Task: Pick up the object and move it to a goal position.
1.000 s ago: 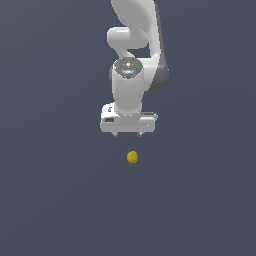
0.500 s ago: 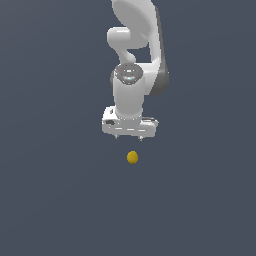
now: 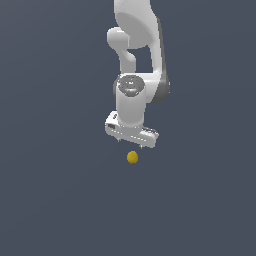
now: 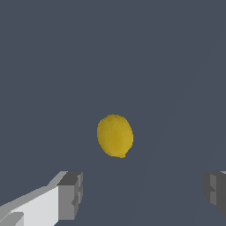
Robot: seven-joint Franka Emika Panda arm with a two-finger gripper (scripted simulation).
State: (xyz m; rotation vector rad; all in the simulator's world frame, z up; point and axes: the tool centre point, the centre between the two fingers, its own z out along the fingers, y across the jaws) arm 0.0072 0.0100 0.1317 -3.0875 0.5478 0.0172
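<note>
Wrist view, nearest first: two grey finger pads (image 4: 70, 196) of the white parallel-jaw gripper (image 4: 143, 194) sit at the picture's edges, set wide apart with nothing between them. Jaws wide, holding nothing.

Beyond the pads, the small mustard-yellow lemon (image 4: 114, 135) lies on the flat dark slate-grey floor (image 4: 53, 66). It looks slightly egg-shaped in this view, small tip at one end, no markings. Its line falls between the two pads, nearer the pad attached to the visible white finger body. Not touching either pad.

Exterior view: the lemon (image 3: 132, 157) rests on the floor (image 3: 55, 200) just below the gripper (image 3: 132, 142), clearly apart from it. The gripper's crossbar is tilted relative to the frame, its end toward the exterior view's right sitting lower. Fingertips short, barely visible under the bar.

Above the lemon, the glossy white robot arm (image 3: 134, 60) rises out of the top of the frame, wrist pointing down at the lemon.
</note>
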